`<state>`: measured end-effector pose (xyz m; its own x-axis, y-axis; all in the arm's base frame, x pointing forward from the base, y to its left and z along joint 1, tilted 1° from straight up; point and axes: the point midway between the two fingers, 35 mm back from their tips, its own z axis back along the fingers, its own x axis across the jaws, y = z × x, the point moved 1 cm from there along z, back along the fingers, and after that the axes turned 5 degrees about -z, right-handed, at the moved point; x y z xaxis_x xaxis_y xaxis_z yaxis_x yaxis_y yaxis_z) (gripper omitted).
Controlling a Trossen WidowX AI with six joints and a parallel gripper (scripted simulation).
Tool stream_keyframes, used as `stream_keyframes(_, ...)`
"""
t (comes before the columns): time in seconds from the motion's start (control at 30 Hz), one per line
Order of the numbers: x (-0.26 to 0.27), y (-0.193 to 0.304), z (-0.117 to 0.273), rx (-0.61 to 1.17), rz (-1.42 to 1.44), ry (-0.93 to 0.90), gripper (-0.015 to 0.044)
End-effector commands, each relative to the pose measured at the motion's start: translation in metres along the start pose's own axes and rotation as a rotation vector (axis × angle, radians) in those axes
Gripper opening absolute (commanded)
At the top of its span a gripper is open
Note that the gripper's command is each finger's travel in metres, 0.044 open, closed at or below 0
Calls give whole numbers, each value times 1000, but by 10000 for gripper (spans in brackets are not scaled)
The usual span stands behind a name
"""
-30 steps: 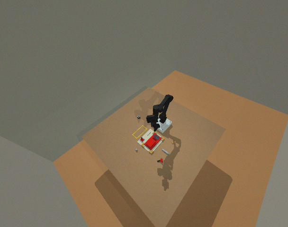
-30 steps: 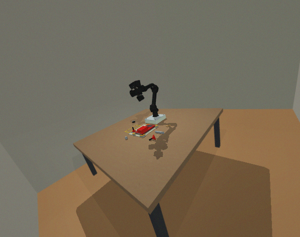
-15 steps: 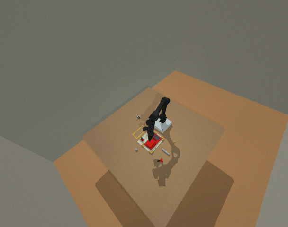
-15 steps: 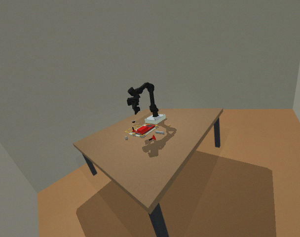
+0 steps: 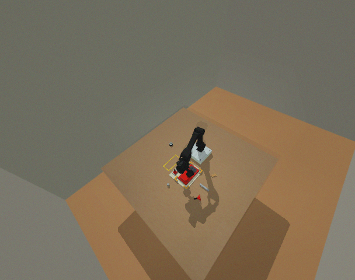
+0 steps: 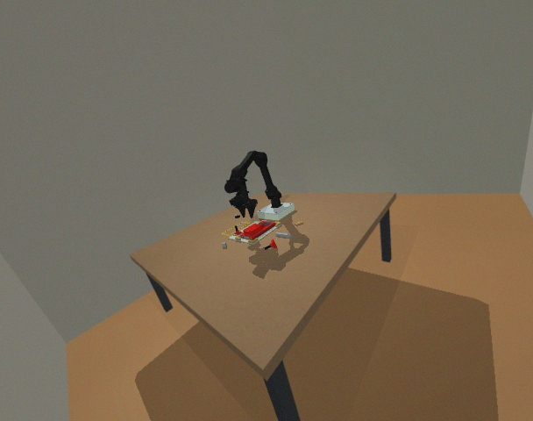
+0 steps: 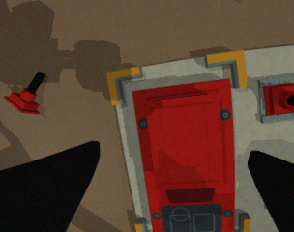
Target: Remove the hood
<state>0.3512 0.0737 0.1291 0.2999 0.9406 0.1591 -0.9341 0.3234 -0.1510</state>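
Jaws (image 5: 185, 172) (image 6: 247, 216) spread, nothing between; likely so you can straddle the hood (image 5: 187, 177) (image 6: 254, 230) (image 7: 186, 140). Yellow corner brackets (image 7: 241, 70) probably keep your car put.

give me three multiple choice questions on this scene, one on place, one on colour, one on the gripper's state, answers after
1. Where is the toy car?
A) inside the yellow outline
B) on the pale board
C) on the robot's base

2. What colour are the board's corner brackets?
A) green
B) purple
C) orange-yellow

3. How is the gripper?
A) open, holding nothing
B) shut on the hood
C) shut, holding nothing

1 B: the red toy car lies on the pale board.
2 C: the brackets show orange-yellow.
3 A: the fingers of the gripper stand wide apart with nothing between them.
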Motion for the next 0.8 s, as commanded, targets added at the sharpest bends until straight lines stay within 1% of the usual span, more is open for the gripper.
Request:
stream_keyframes(0.0, -11, 10, -13, 129, 193, 115, 440)
stream_keyframes(0.77, -10, 12, -21, 129, 193, 115, 440)
